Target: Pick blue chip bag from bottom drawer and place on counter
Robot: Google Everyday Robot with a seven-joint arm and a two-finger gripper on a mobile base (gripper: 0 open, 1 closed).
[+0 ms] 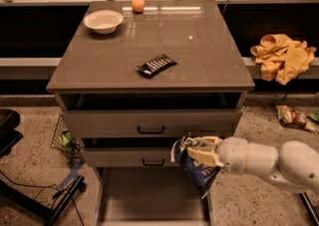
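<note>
My gripper (195,151) reaches in from the right on a white arm and is shut on the blue chip bag (200,173). The crinkly navy bag hangs from the fingers, lifted above the open bottom drawer (149,195) and level with the middle drawer front. The drawer's flat floor lies bare below it. The counter (199,51) is the glossy grey-brown top of the cabinet, well above the gripper.
On the counter stand a white bowl (103,21), an orange (138,4) and a black-and-white striped bar wrapper (156,65). The top drawer (149,120) is slightly pulled out. A yellow cloth (281,56) lies on the right ledge, litter (291,117) on the floor.
</note>
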